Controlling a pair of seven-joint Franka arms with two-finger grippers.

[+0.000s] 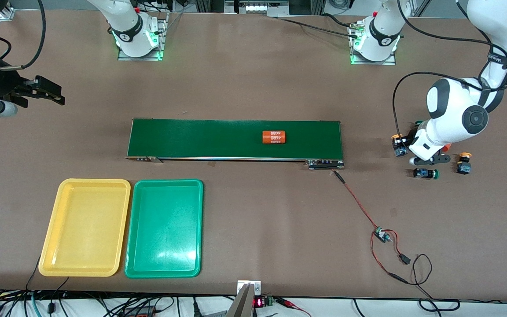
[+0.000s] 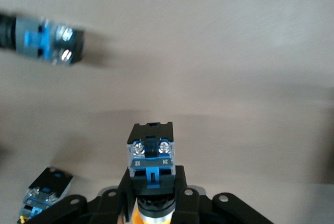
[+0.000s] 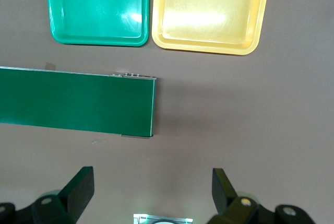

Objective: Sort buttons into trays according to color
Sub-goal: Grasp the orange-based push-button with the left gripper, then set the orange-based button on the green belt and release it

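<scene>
**Left claw shut on a yellow-cap button; trays lie at the table's other end**

Key relation: the left gripper (image 2: 151, 203) is clamped on a yellow-cap button (image 2: 151, 153), low at the table near the left arm's end, just past the end of the conveyor belt (image 1: 200, 138). The yellow tray (image 1: 53, 229) and green tray (image 1: 196, 189) sit well apart from it, toward the right arm's end and nearer the front camera than the belt. So the carry runs the table's length, w/ the belt between.

Button's long axis sticks straight out of the claw, dark body outward, cap between the fingers.

Other buttons around the left gripper: a green-cap button (image 1: 425, 173) lying on its side, another yellow-cap button (image 1: 464, 163) upright, and a green-capped one (image 1: 398, 144) just beside the wrist.

Left arm pose: elbow high, forearm bent steeply down, wrist low.

Right gripper (image 3: 151, 190) waits w/ jaws spread wide, holding nothing, up over bare table near the belt's end. It's the nearer arm to both trays.

An orange cylinder (image 1: 273, 137) marked 4680 lies on the belt.
</scene>
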